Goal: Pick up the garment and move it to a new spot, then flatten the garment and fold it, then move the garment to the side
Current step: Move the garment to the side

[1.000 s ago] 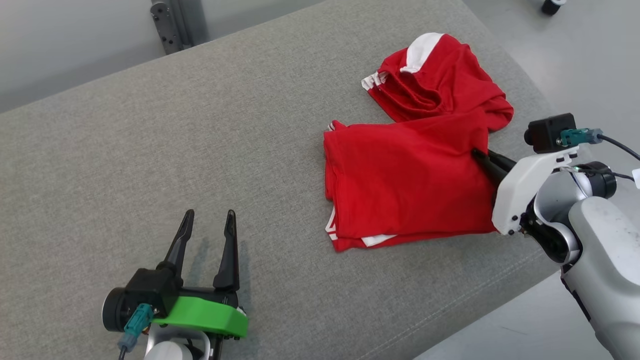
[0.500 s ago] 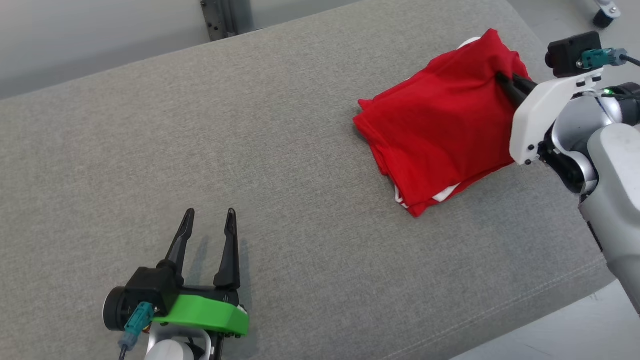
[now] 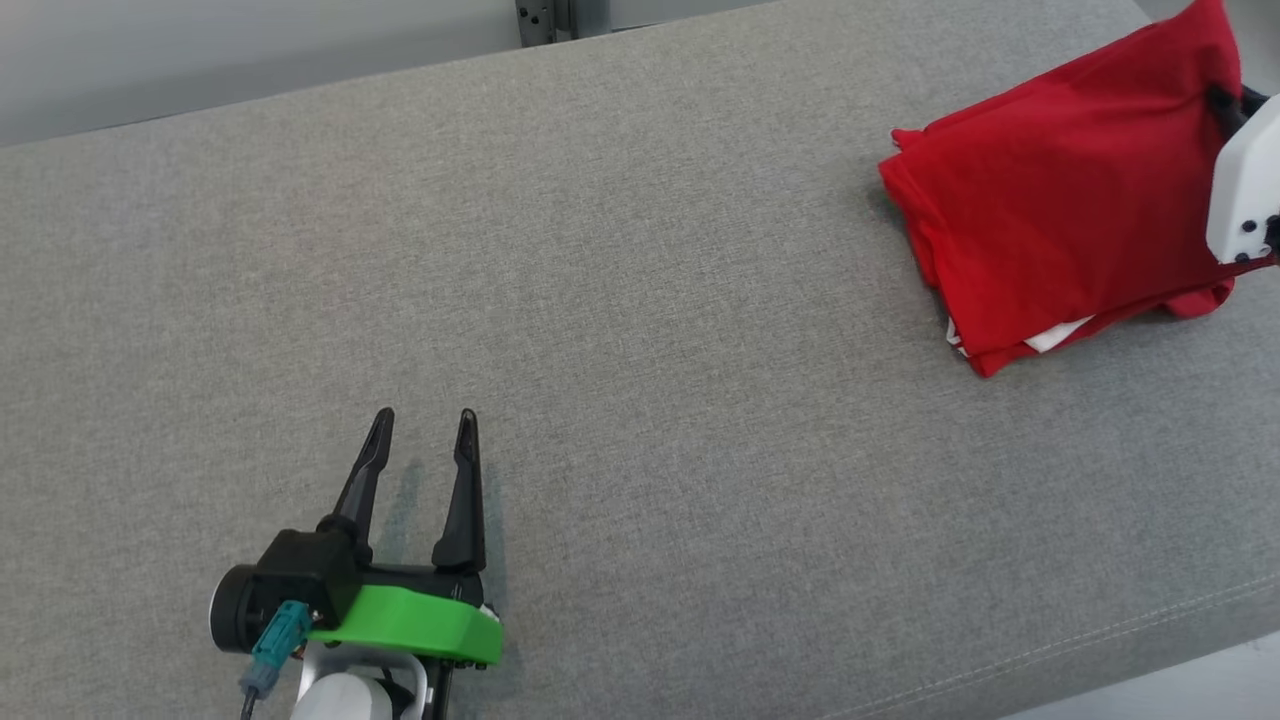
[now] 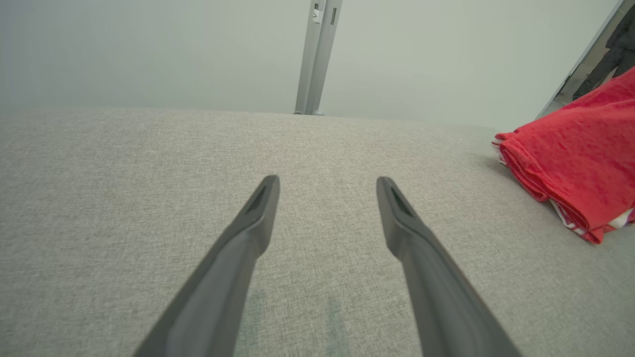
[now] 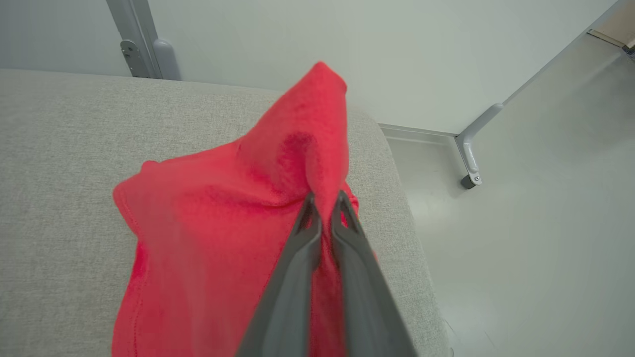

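Gripping a raised fold of the folded red garment (image 3: pixel 1060 200), the right end effector (image 5: pixel 325 198) is clamped shut at the grey upholstered surface's (image 3: pixel 640 300) right end; the left end effector (image 3: pixel 426 418) stands open, well apart.

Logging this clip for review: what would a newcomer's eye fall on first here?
The folded red garment stands out against the grey upholstered surface, at its far right end. The right gripper is shut on a pinch of its cloth, pulling it into a peak. The left gripper is open at the lower left, holding nothing.
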Robot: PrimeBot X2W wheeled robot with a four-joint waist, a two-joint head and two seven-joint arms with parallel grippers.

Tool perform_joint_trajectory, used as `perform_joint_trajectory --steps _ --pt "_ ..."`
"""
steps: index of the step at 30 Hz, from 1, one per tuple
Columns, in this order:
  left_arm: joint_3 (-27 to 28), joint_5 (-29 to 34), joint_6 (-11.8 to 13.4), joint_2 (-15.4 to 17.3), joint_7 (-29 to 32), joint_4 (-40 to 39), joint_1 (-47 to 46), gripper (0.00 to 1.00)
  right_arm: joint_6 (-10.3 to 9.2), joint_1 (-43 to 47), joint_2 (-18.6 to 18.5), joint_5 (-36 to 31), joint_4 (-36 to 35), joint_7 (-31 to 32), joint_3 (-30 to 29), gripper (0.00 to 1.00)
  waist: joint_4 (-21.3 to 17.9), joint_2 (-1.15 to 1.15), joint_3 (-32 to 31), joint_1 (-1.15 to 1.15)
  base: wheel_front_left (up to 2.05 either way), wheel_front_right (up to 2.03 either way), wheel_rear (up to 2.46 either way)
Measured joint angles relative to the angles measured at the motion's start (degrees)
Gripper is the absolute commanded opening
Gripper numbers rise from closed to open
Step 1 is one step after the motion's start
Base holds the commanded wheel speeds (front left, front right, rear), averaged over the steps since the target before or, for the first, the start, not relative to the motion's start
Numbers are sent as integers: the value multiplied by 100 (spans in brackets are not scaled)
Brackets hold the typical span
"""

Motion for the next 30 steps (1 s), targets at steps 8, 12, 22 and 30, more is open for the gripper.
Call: perform_joint_trajectory --steps 8,12,22,30 --pt "-84 80 -33 43 3 -65 -157 100 0 -229 -300 -506 692 54 -437 0 201 0 284 0 0 0 0" --pt "-133 104 -34 77 40 -100 -231 100 1 -328 -364 -911 1112 -140 -603 0 344 0 438 0 0 0 0" --pt "-167 142 -5 177 107 -220 -311 100 1 -553 -169 -2020 2003 -808 -1618 100 675 0 804 0 0 0 0" --pt "-178 142 46 216 137 -255 -317 100 1 -683 212 -2540 2291 -1394 -1980 100 658 0 855 0 0 0 0"
